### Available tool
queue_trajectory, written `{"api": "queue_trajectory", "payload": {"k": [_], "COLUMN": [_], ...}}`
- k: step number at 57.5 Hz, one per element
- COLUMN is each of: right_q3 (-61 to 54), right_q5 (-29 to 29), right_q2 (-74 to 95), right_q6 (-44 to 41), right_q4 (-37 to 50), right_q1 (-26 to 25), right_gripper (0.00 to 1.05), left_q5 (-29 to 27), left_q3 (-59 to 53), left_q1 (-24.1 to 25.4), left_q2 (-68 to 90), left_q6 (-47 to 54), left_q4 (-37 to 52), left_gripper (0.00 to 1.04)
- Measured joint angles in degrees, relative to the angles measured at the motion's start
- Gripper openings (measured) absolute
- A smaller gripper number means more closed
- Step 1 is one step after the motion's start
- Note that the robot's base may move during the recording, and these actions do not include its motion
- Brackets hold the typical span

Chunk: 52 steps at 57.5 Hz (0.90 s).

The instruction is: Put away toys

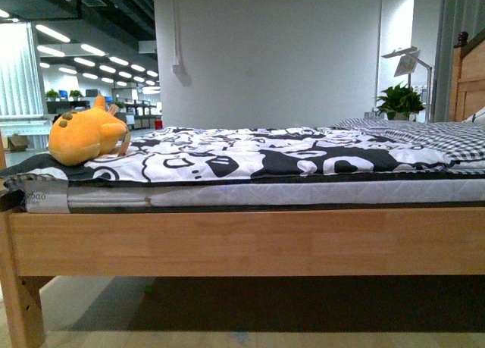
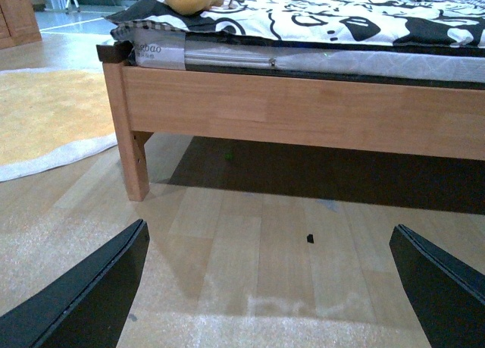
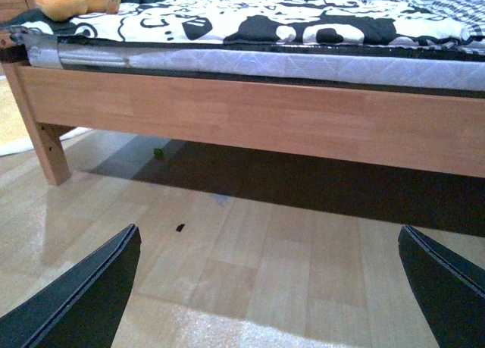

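Orange-yellow plush toy (image 1: pixel 85 136) (pointed ear) on bed (image 1: pixel 242 242) corner; left gripper (image 2: pixel 267 227), right gripper (image 3: pixel 269 228) jaws apart.

A wooden bed frame (image 1: pixel 242 242) is standing on pale wood flooring (image 2: pixel 250 249), a white wall (image 1: pixel 273 52) rising behind.

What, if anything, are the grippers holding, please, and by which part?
Nothing: the left gripper and right gripper are open and empty; the plush toy lies on the bed.
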Motion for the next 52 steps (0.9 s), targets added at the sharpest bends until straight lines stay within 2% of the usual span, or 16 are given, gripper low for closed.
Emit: {"api": "queue_trajectory", "payload": {"k": [52], "right_q3": [0.0], "right_q5": [0.11], "right_q2": [0.0], "right_q6": [0.0], "right_q4": [0.0], "right_q1": [0.0], "right_gripper": [1.04], "left_q5": [0.11], "left_q3": [0.0], "left_q1": [0.0], "left_q2": [0.0], "left_q6": [0.0], "left_q4": [0.0], "left_gripper": [0.99]}}
